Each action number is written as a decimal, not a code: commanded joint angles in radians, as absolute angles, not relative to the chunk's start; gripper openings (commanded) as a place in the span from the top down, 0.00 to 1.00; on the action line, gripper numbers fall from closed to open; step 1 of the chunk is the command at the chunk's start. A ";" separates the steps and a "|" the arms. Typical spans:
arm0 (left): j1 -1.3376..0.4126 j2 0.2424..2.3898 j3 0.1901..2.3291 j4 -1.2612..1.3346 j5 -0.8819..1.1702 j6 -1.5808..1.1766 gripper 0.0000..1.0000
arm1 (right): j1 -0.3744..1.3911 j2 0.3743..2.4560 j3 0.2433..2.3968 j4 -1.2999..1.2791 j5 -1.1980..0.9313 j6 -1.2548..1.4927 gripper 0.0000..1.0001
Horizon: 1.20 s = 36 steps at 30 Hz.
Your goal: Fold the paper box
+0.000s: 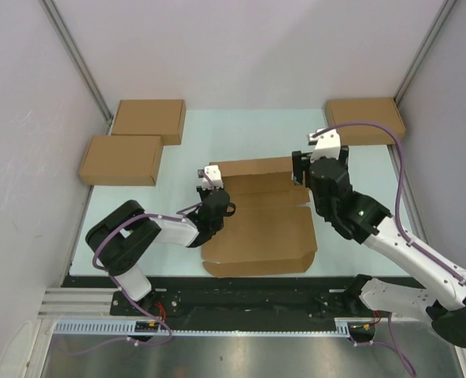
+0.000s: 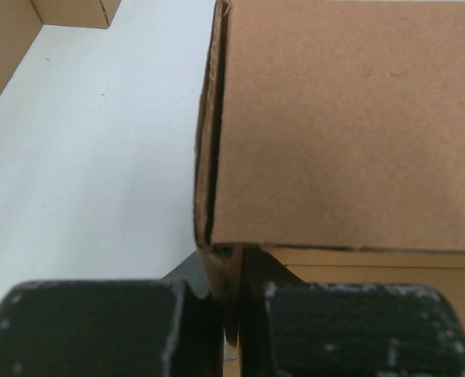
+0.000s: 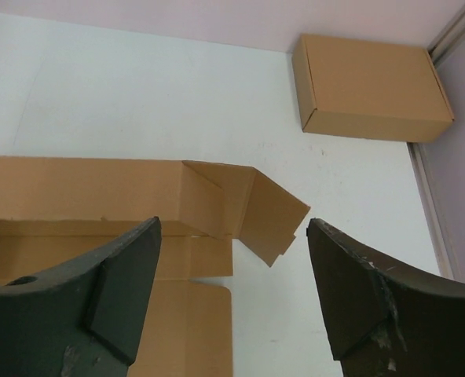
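A partly folded paper box (image 1: 257, 232) lies mid-counter (image 1: 249, 130), with the left end effector (image 2: 234, 326) pinched shut on the upright cardboard wall at the box's left edge and the right end effector (image 3: 232, 267) spread wide, gripping nothing, above the box's right rear corner flap.

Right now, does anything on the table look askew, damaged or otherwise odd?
Only on the paper box: its far-right corner flap splays outward at an angle, not tucked against the raised wall. No tears or spills show.
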State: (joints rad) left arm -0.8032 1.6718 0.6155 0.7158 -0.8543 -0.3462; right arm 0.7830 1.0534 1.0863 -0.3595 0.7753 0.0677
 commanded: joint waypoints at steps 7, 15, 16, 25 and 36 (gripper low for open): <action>-0.782 1.641 0.603 0.732 -0.698 -0.154 1.00 | 0.848 0.980 0.902 -0.216 0.811 -0.130 0.20; -0.750 1.618 0.612 0.667 -0.552 -0.137 1.00 | 0.864 0.968 0.853 -0.245 0.770 -0.110 0.45; -0.747 1.620 0.617 0.658 -0.539 -0.137 1.00 | 0.864 0.963 0.851 -0.250 0.755 -0.110 0.45; -0.727 1.612 0.647 0.595 -0.471 -0.130 1.00 | 0.856 1.017 0.848 -0.325 0.712 -0.045 0.23; -0.709 1.597 0.667 0.543 -0.411 -0.121 1.00 | 0.812 1.035 0.804 -0.311 0.687 -0.005 0.31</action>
State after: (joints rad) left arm -0.7094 1.6199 0.6498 0.6205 -0.4675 -0.1566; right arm 0.8295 1.0229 0.8009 -0.3363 0.6952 -0.0292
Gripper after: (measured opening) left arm 0.060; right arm 0.698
